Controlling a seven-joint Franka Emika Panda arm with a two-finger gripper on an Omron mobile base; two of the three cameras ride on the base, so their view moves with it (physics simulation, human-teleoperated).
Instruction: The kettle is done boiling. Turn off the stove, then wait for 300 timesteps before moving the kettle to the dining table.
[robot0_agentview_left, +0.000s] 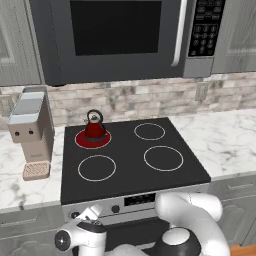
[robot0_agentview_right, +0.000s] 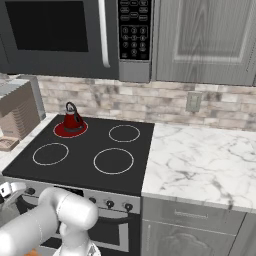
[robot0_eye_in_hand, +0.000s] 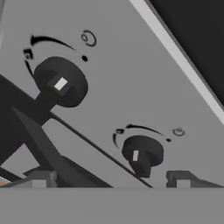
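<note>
The small red kettle (robot0_agentview_left: 94, 126) (robot0_agentview_right: 72, 120) stands upright on the back left burner (robot0_agentview_left: 93, 139), which glows red. That burner belongs to the black glass-top stove (robot0_agentview_left: 130, 165) (robot0_agentview_right: 85, 145). My gripper (robot0_eye_in_hand: 109, 180) is low in front of the stove's silver front panel, at its left end, and it is open with nothing between its fingers. In the hand view two dark knobs face me: one knob (robot0_eye_in_hand: 142, 151) just ahead between the fingertips, the other knob (robot0_eye_in_hand: 61, 83) further up and left. My arm's hand (robot0_agentview_left: 82, 227) sits close to the panel. The dining table is out of view.
A beige coffee machine (robot0_agentview_left: 31, 131) (robot0_agentview_right: 15, 112) stands on the counter left of the stove. A dark microwave (robot0_agentview_left: 125, 35) (robot0_agentview_right: 65, 30) hangs above the burners. Marble counter (robot0_agentview_left: 225, 140) (robot0_agentview_right: 200, 160) runs to the right, with a wall outlet (robot0_agentview_right: 193, 102) behind it.
</note>
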